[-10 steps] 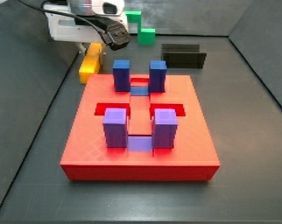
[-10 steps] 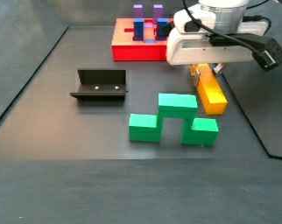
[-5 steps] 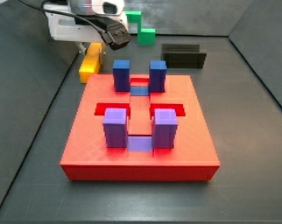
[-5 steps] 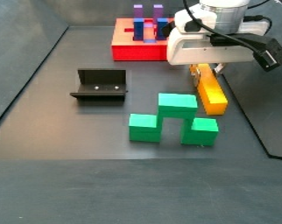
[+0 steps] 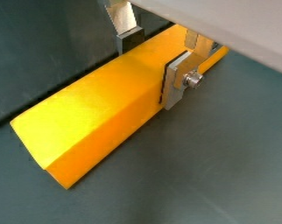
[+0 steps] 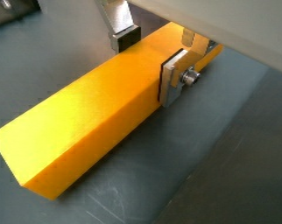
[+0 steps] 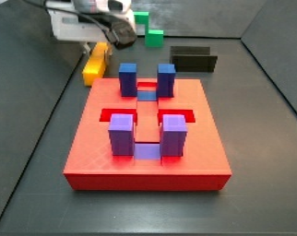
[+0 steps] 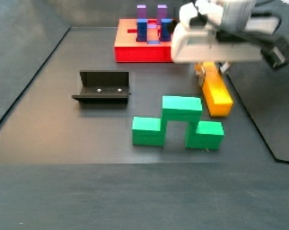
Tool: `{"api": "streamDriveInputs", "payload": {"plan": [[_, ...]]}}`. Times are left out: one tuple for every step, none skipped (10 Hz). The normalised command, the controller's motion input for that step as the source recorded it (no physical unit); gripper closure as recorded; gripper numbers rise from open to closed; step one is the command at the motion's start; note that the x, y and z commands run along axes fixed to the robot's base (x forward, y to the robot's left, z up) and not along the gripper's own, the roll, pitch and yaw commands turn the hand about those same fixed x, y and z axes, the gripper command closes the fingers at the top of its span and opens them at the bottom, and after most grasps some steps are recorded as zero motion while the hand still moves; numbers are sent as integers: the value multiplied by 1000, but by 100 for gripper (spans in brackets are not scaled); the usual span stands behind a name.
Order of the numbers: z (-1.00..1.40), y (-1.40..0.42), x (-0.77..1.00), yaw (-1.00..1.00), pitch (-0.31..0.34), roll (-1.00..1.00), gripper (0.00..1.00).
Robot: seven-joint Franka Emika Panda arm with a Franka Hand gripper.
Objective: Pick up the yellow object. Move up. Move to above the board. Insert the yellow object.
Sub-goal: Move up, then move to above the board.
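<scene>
gripper [image 5: 155, 54] low over the floor beside the large flat red slab board [image 7: 148, 157], silver plate fingers [image 6: 175, 77] straddling the middle of the long yellow-orange rectangular bar [image 5: 102, 109], seemingly pressed on its sides for lifting; bar lies flat, clear of the green stepped block [image 8: 177, 122].

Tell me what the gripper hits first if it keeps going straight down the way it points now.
The table, with the held yellow object. The gripper points down with its fingers already straddling the bar on both sides, so going further down would likely press the held bar onto the table; the remaining gap is unclear.
</scene>
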Motion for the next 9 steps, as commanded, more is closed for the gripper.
{"api": "streamDriveInputs", "payload": {"plan": [[586,-32,-28,61,26,8,100],[388,-21,-20,48,17,19,100],[1400,0,0,0,0,0,100],[1400,0,6,-9,2,2,100],[1400,1,-46,-5,41,13,100],[1400,8,-36,0,26,31,100],[1400,7,-5,3,43,35,100],[1400,9,12,4,84,26,100],[1400,5,-5,3,85,24,100]]}}
